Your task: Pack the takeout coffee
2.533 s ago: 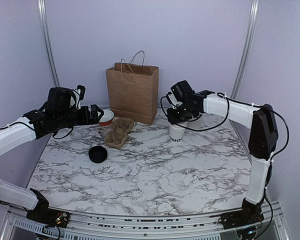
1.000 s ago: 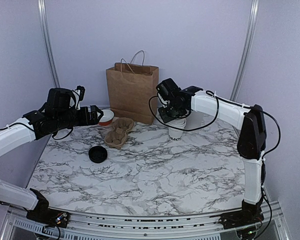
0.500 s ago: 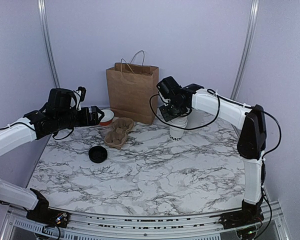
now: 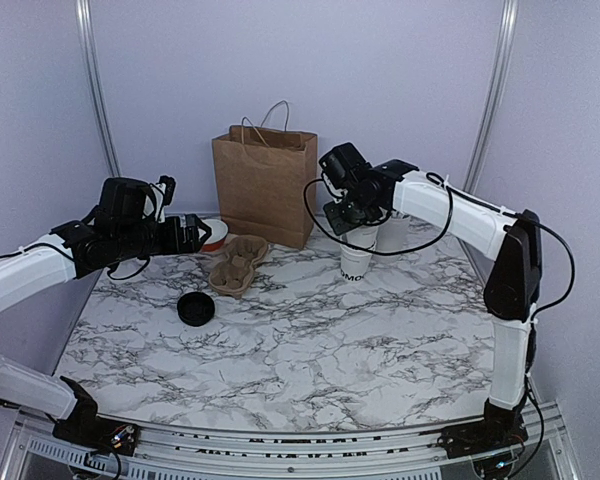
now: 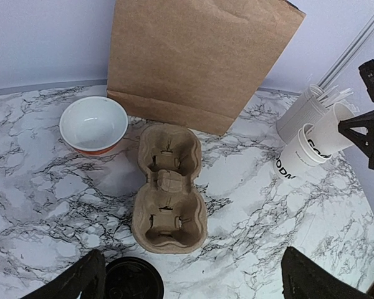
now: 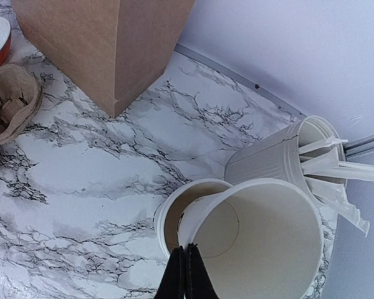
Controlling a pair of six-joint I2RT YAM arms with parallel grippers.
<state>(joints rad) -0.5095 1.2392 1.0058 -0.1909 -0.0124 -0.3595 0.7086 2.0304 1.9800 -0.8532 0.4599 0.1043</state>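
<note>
Two nested white paper cups make up the takeout coffee. The lower cup (image 4: pixel 354 266) (image 5: pixel 294 159) stands on the marble table with dark lettering near its base. The upper cup (image 6: pixel 262 243) (image 5: pixel 331 127) is tilted and partly lifted out of it. My right gripper (image 6: pixel 186 274) (image 4: pixel 358 218) is shut on the upper cup's rim. The black lid (image 4: pixel 196 308) (image 5: pixel 134 281) lies flat at the left. My left gripper (image 5: pixel 196 280) (image 4: pixel 187 235) hovers open above the lid and the brown carrier (image 5: pixel 168 187), holding nothing.
A brown paper bag (image 4: pixel 266 186) (image 6: pixel 106 43) stands at the back. A white bowl with an orange outside (image 5: pixel 93 123) sits left of the carrier (image 4: pixel 238 263). A ribbed white cup of stirrers (image 6: pixel 287 156) (image 4: pixel 393 231) stands right behind the paper cups.
My right gripper has moved up, tilting the upper cup out of the lower one. The left arm has barely moved.
</note>
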